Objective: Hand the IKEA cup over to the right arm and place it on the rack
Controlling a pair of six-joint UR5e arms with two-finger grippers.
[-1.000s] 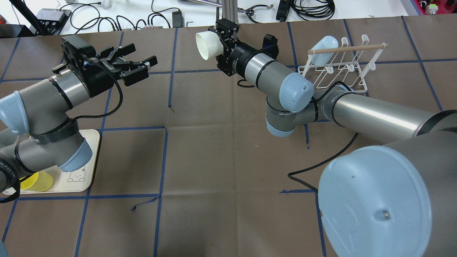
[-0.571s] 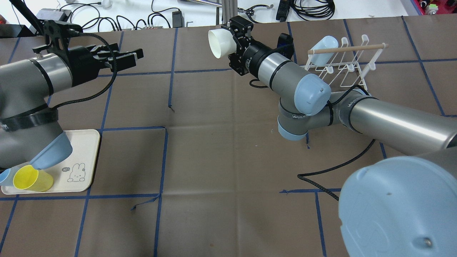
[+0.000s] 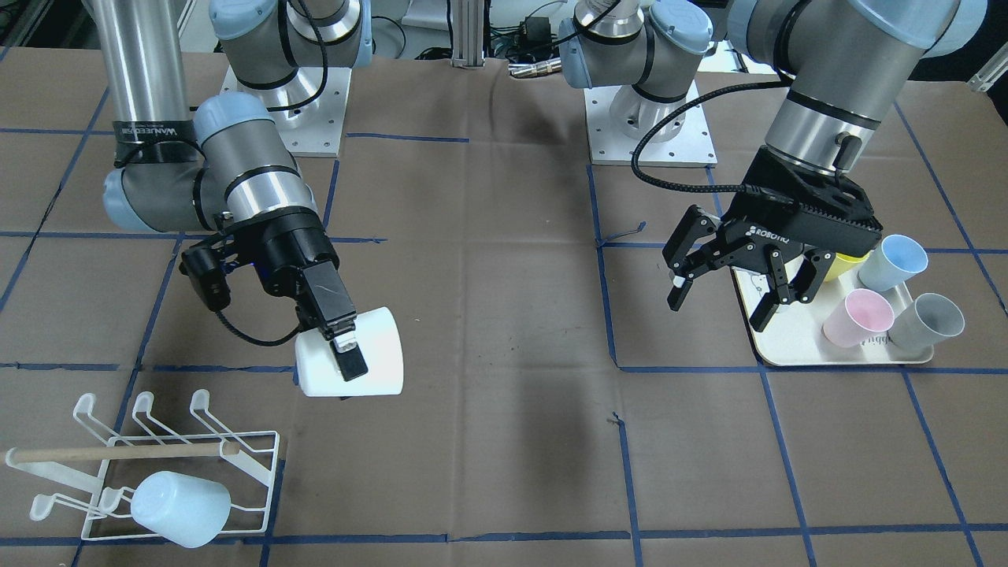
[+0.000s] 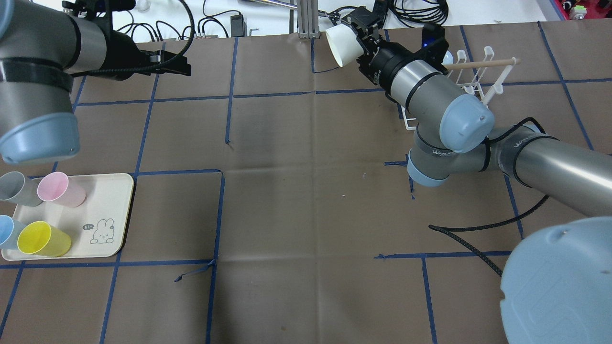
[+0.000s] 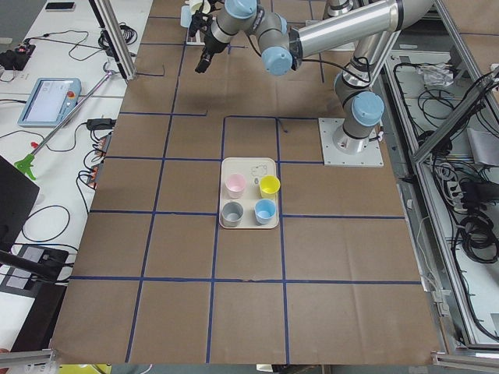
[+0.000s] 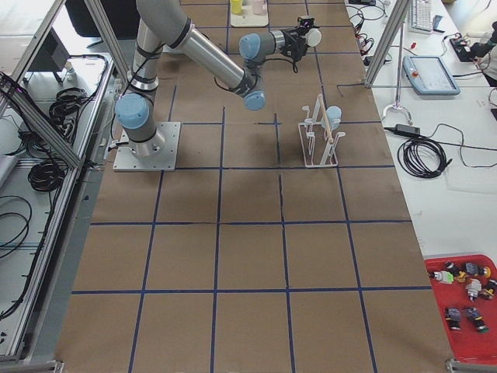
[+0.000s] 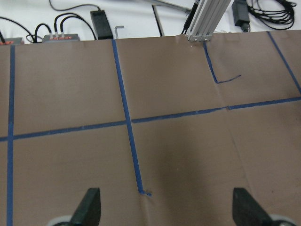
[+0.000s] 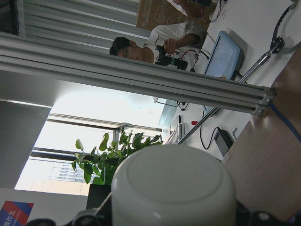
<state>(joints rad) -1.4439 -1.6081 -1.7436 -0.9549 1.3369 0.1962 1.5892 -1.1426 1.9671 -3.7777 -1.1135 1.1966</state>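
Note:
The white IKEA cup [image 3: 370, 358] lies sideways in the air in my right gripper [image 3: 346, 368], which is shut on its wall. The overhead view shows the cup [image 4: 342, 44] at the table's far edge, mouth to the left, just left of the rack [image 4: 483, 63]. In the right wrist view the cup's base [image 8: 174, 188] fills the lower frame. The white wire rack [image 3: 118, 453] carries a pale blue cup [image 3: 179, 508]. My left gripper [image 3: 720, 303] hangs open and empty beyond the tray. Its fingertips [image 7: 89, 207] stand wide apart over bare table.
A cream tray [image 4: 114, 210] at the near left holds pink [image 4: 60, 188], grey [image 4: 14, 188], yellow [image 4: 43, 239] and blue cups. Aluminium posts [image 4: 306, 19] and cables line the far edge. A black cable [image 4: 468, 229] hangs from the right arm.
My right arm has carried the white cup to the right, toward the rack. The left arm has swung back and left, uncovering the cups on the tray.

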